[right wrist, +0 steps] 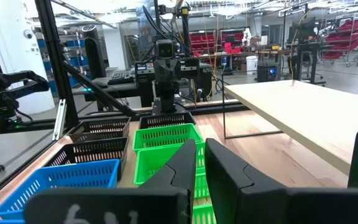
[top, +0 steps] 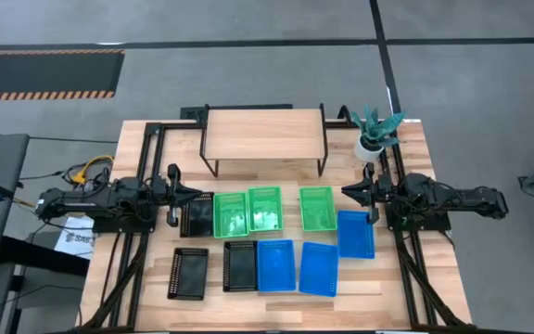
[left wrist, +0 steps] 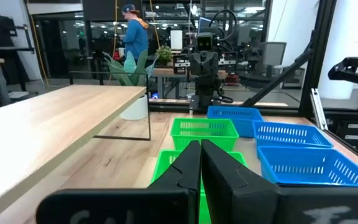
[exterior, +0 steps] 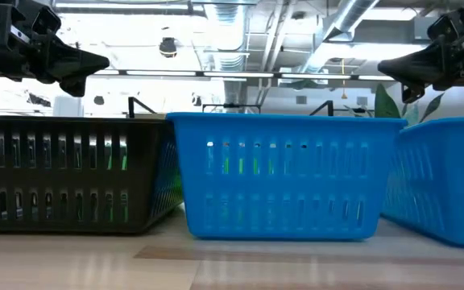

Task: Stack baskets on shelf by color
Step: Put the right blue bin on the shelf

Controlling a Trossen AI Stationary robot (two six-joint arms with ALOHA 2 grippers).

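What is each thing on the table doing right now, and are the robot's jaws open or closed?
Three bright green plastic baskets: on the table, unstacked.
Three blue plastic baskets: on the table, unstacked.
Three black plastic baskets: on the table, unstacked.
Light wood shelf: standing, nothing on top.
Left gripper: jaws shut, holding nothing.
Right gripper: jaws nearly closed, holding nothing.
Potted plant: upright.

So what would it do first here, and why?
Probably the left hand opens and dips to the black basket right beside it: the shelf top is bare, all nine baskets sit on the table, and both hands hover empty.
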